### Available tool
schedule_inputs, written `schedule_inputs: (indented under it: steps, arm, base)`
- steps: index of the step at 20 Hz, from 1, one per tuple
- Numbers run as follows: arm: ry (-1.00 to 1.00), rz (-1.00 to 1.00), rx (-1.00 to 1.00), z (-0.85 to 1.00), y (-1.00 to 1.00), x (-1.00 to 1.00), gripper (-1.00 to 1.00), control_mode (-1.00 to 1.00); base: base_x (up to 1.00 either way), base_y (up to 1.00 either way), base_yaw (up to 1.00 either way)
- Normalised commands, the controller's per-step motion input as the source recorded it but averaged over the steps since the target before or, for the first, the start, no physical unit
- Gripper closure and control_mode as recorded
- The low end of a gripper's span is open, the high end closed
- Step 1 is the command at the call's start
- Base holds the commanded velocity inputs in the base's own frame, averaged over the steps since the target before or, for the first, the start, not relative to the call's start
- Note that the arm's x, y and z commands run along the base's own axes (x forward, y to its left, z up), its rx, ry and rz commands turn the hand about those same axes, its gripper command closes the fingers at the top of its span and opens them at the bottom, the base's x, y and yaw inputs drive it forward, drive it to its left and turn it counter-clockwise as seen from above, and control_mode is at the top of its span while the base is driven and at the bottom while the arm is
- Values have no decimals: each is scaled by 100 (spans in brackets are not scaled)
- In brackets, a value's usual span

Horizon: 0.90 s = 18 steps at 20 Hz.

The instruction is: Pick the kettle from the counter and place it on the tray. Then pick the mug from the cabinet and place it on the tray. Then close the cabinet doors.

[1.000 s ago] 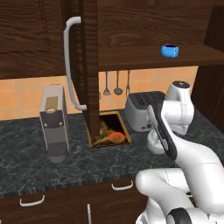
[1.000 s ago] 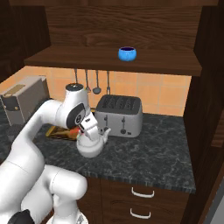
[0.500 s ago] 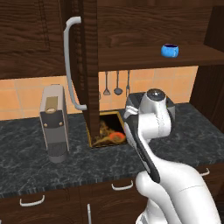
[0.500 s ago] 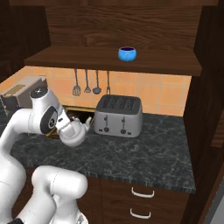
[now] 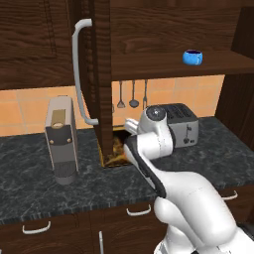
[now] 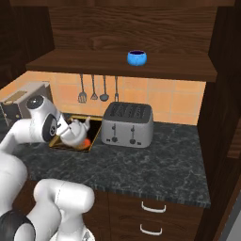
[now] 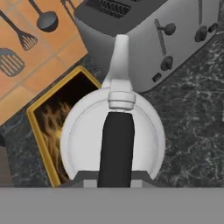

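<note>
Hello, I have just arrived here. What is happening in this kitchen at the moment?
The robot arm's gripper is shut on the dark handle of the kettle and holds it above the tray, which lies on the counter left of the toaster. The kettle is not yet set down. The blue mug stands on the shelf of the cabinet, and a cabinet door is open.

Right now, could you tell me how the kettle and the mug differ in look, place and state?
The kettle is white with a dark arched handle and a spout; the mug is bright blue and smaller. The kettle hangs from the gripper over the tray beside the toaster; the mug stands free on the cabinet shelf above. The kettle is lidded, the mug open-topped. Both are rounded vessels.
</note>
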Motion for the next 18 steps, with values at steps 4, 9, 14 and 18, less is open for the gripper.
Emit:
schedule_inputs:
  steps: [4, 9, 14, 18]
  arm:
    - [0, 3, 0, -4, 24, 71, 100, -100]
    - [1, 1, 0, -13, 10, 65, 100, -100]
    - [0, 0, 0, -12, 22, 57, 100, -100]
    - [3, 0, 0, -14, 14, 47, 100, -100]
  base:
    - [0, 0, 0]
    - [0, 0, 0]
    - [0, 0, 0]
    - [0, 0, 0]
